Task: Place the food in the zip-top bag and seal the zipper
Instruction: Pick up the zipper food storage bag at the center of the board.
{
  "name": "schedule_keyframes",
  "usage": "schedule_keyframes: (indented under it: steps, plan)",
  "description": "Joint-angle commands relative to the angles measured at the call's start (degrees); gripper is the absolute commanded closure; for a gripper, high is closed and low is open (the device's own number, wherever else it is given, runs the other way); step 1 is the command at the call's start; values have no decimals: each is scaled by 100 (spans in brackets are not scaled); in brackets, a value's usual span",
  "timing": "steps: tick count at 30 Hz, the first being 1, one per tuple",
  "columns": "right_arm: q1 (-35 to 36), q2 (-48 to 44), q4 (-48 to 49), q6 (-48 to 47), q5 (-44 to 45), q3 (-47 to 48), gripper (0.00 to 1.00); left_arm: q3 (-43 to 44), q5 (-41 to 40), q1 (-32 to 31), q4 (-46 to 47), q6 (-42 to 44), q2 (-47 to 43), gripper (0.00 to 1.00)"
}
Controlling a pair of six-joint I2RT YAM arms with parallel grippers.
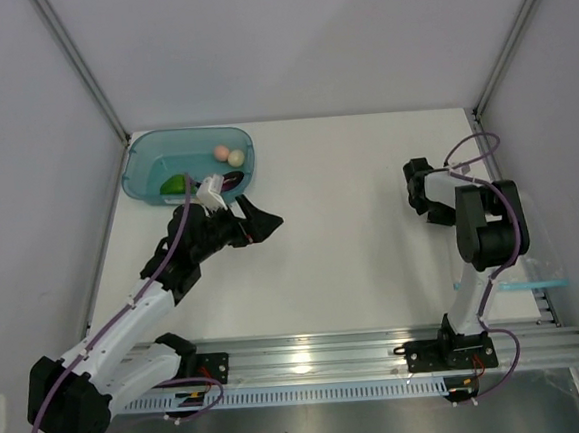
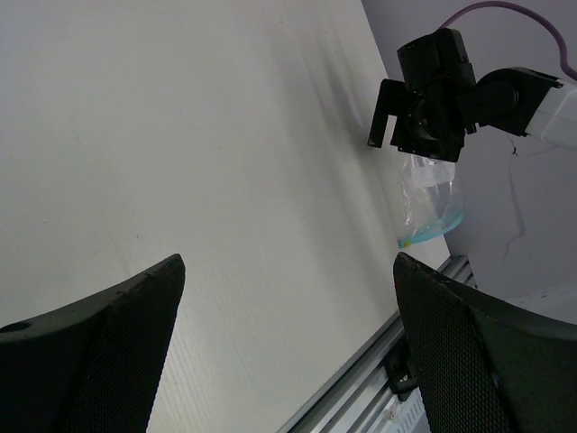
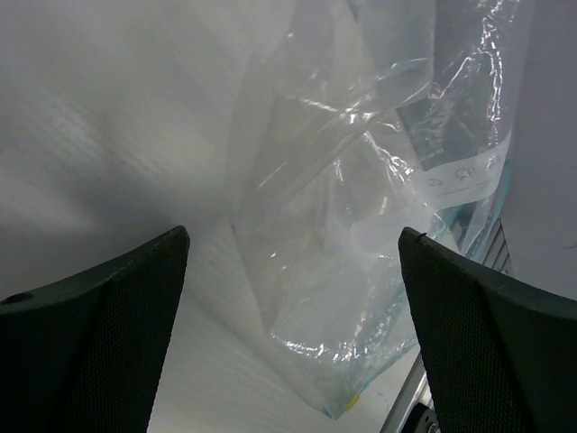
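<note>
The food lies in a teal tub (image 1: pixel 140 163) at the back left: two pale balls (image 1: pixel 228 154), a green pepper (image 1: pixel 174 185) and a dark eggplant (image 1: pixel 231 185) partly hidden behind my left wrist. My left gripper (image 1: pixel 265 221) hovers just in front of the tub, open and empty, its fingers (image 2: pixel 108 334) wide over bare table. The clear zip-top bag (image 3: pixel 361 225) lies crumpled by the right wall; its light-blue zipper (image 1: pixel 531 284) shows near the rail. My right gripper (image 1: pixel 416 191) is open above the table, with the bag (image 2: pixel 428 203) ahead of its fingers (image 3: pixel 99 325), not held.
White walls close in the table on three sides. An aluminium rail (image 1: pixel 381 355) with both arm bases runs along the near edge. The right arm (image 1: pixel 486 226) stands folded near the right wall, between the bag and the table's middle.
</note>
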Motion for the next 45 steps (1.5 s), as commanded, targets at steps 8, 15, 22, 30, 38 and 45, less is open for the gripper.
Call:
schedule_keyframes:
  steps: [8,15,22,30,38,45]
  plan:
    - [-458,-49,610,81,-199,-291,16,190,189,-99,289,-20,186,2]
    - [-581,-690,1235,-253,-982,-713,84,260,93,-143,131,50,124,3]
    - [-116,-1542,1183,-324,-1491,-723,100,172,-39,-310,34,164,-25,3]
    - [17,-3036,1174,554,-4460,-582,100,172,-206,-793,201,779,-289,5]
    - [78,-3117,1578,2013,-7405,-380,100,-38,-1636,-2180,544,1850,-491,4]
    - [122,-2940,1903,2891,-8786,-345,100,-381,-3782,-3718,1536,2941,-210,5]
